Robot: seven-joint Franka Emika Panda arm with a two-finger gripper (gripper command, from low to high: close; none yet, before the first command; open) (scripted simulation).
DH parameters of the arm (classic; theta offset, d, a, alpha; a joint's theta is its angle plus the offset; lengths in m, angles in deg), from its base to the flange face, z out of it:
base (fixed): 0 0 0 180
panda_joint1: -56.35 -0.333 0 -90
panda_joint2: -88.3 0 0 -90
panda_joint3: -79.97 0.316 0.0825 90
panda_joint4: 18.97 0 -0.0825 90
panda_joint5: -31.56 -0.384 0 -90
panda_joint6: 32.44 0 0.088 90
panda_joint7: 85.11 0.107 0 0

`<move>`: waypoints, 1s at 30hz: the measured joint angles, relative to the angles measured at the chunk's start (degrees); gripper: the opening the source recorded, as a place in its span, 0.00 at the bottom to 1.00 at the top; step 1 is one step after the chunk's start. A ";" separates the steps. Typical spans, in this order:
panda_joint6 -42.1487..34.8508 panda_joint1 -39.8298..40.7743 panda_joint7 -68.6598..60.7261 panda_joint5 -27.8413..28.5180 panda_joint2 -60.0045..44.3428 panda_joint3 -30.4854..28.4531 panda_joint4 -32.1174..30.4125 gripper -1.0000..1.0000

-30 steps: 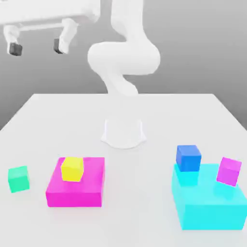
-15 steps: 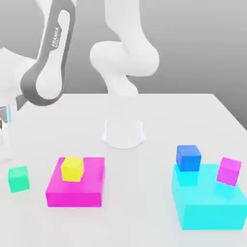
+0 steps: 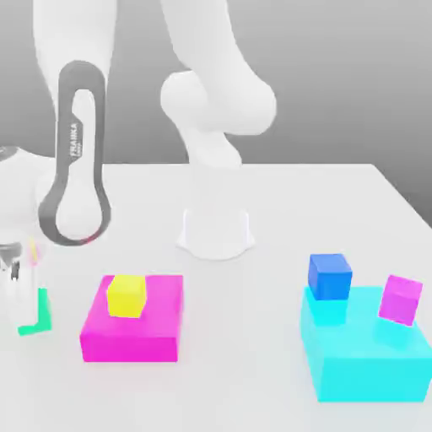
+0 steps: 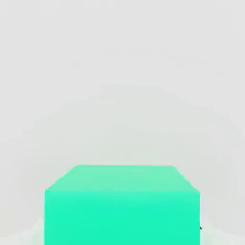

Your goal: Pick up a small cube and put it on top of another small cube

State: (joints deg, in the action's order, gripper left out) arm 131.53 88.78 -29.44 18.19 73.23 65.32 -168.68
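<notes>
— Looking from the exterior view, where is the green cube?
— On the tabletop at that view's left, half hidden behind the pincer, which has closed, apparently on the green cube. The pink-purple cube sits well apart, on the cyan block.
— And the hand view?
— The green cube sits close below the camera.
— Progress?
— Grasp seemingly made; lifting, carrying and stacking remain.

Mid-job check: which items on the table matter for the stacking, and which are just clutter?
In play:
small teal-green cube, at the end effector
small pink-purple cube, on the large cyan block

Clutter:
small yellow cube
flat magenta block
small blue cube
</notes>
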 joint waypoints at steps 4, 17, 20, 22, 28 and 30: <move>-5.57 -2.37 5.15 5.97 7.05 -0.54 -1.02 0.00; -17.87 -29.82 14.29 5.97 17.29 15.26 2.63 0.00; -20.61 -36.08 16.83 6.48 19.33 18.36 3.50 0.00; -22.41 -39.54 18.59 6.92 20.58 20.80 4.07 0.00; -27.79 -48.39 23.90 8.15 23.74 30.23 5.79 0.00; -28.43 -50.71 25.60 8.87 23.78 33.12 6.05 0.00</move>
State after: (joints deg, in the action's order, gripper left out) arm 103.10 38.07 -3.84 27.05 97.01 98.43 -162.63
